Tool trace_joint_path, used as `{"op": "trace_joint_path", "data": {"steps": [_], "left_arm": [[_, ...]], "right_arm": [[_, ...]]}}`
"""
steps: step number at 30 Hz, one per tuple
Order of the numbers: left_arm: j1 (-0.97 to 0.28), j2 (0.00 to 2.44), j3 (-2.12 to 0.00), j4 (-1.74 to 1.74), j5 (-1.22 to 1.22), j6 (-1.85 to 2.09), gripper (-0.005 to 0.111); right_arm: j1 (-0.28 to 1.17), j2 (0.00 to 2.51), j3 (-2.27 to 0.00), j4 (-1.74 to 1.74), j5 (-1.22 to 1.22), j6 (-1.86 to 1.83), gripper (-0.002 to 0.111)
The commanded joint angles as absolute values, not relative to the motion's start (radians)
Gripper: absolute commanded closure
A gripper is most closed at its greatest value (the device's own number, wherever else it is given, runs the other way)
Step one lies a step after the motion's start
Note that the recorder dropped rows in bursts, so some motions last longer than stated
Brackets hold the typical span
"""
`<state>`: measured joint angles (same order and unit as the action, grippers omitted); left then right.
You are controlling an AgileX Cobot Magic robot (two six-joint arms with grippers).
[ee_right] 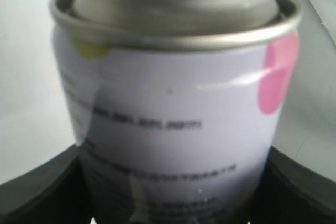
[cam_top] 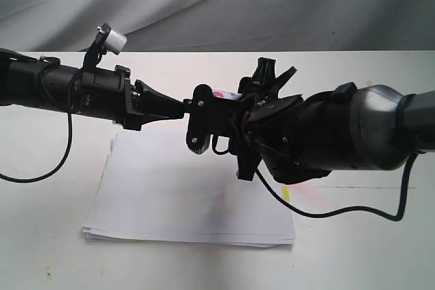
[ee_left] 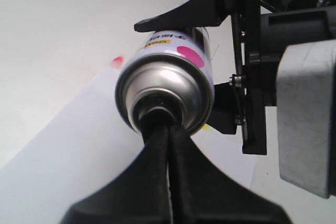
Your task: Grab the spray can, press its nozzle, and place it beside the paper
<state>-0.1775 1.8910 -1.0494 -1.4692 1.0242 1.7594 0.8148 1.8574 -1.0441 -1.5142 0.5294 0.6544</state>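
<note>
The nozzle is hidden behind the left gripper [ee_left: 167, 124], whose pinched-together tips butt against the top of the spray can [ee_left: 173, 72]. The right gripper [ee_right: 170, 190] reaches in slanting downward and clamps the can's sides, holding it horizontal mid-desk [cam_top: 360, 249] above the paper [cam_top: 183, 195].

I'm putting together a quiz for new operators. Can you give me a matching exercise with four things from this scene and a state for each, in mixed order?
Things:
1. spray can
2. paper
3. left gripper
4. right gripper

States:
A. lying flat on the table
B. clamped around the can's body
C. held sideways in the air
D. shut, tips against the can's top end

Pairs: 1-C; 2-A; 3-D; 4-B
</note>
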Motion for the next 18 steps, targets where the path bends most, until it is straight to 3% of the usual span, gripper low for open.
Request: {"op": "trace_joint_path", "data": {"steps": [1,11,18], "left_arm": [[-0.198,1.874,-1.052,-1.439,1.025,1.756,0.107],[-0.069,1.743,-1.05,-1.339,1.085,1.675,0.107],[-0.057,1.74,-1.05,-1.329,1.095,1.675,0.107]], "right_arm": [[0.828,1.841,-1.061,-1.57,0.465,0.659,0.108],[0.828,1.841,-1.061,-1.567,0.486,0.659,0.108],[0.828,1.841,-1.061,-1.564,0.486,0.659,0.108]]}}
